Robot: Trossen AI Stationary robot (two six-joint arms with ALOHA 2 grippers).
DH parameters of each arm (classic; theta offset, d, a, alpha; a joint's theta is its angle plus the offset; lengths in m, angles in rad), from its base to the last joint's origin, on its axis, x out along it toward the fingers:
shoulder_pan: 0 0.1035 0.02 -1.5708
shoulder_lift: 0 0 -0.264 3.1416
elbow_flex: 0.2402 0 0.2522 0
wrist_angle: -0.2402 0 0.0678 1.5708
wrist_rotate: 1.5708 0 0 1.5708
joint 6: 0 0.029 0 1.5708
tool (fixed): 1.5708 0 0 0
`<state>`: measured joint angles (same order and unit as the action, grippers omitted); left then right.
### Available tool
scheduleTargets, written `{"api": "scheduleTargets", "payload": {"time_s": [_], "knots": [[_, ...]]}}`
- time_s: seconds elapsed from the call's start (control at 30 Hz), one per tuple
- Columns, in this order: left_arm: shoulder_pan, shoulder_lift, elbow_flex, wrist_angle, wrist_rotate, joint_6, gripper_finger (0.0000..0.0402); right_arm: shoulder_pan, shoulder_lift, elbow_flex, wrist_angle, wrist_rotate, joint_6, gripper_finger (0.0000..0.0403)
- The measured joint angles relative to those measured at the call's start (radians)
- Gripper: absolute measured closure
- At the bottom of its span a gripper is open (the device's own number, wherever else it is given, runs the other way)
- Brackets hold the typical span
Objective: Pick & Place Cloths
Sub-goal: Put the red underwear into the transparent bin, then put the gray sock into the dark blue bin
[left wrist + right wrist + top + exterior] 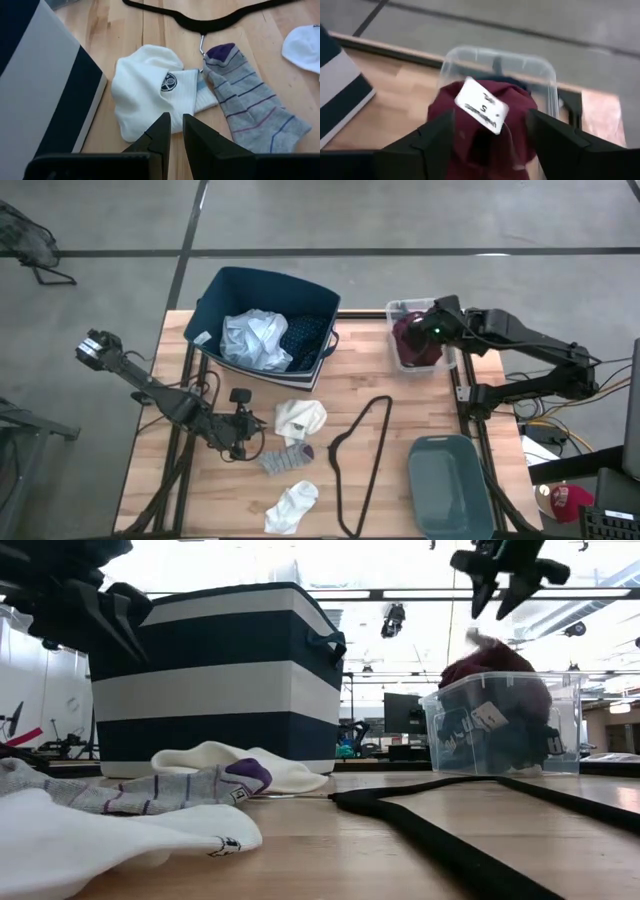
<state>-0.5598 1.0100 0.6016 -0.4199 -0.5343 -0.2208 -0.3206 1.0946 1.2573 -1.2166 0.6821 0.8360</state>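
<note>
At the high view's upper right, the right end effector (432,330) hovered released above a crumpled maroon cloth garment (485,125) heaped in a clear plastic tub (400,310). Piled above the rim, it could spill over.

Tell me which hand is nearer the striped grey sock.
Left. The left hand hovers right beside the striped grey sock, with the white sock just ahead. The right hand is far across the table, above the clear tub holding the maroon cloth.
</note>
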Motion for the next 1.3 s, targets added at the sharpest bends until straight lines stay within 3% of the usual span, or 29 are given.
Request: {"api": "scheduleTargets", "payload": {"time_s": [0.2, 0.37, 0.47, 0.67, 0.87, 1.1, 1.3], "knots": [[0.0, 0.0, -0.021, 0.033, 0.0, -0.002, 0.0346, 0.003, -0.002, 0.046, -0.188, -0.119, 0.139, 0.0143], [0.0, 0.0, -0.055, 0.099, -0.001, 0.001, 0.0346, 0.075, -0.002, 0.011, -0.114, -0.141, 0.143, 0.0154], [0.0, 0.0, -0.072, 0.134, 0.016, -0.018, 0.0346, 0.134, 0.003, -0.025, 0.014, -0.142, 0.097, 0.0165], [0.0, 0.0, -0.13, 0.335, 0.272, -0.047, 0.0346, 0.259, 0.021, -0.089, 0.304, -0.141, 0.001, 0.0181], [0.0, 0.017, -0.194, 0.397, 0.31, -0.107, 0.0337, 0.375, 0.045, -0.176, 0.626, -0.14, -0.117, 0.0188], [-0.003, 0.061, -0.264, 0.523, 0.373, -0.173, 0.0246, 0.483, 0.106, -0.276, 1.022, -0.127, -0.27, 0.018], [-0.004, 0.131, -0.281, 0.518, 0.399, -0.215, 0.0182, 0.53, 0.236, -0.332, 1.385, -0.131, -0.444, 0.0167]]}}
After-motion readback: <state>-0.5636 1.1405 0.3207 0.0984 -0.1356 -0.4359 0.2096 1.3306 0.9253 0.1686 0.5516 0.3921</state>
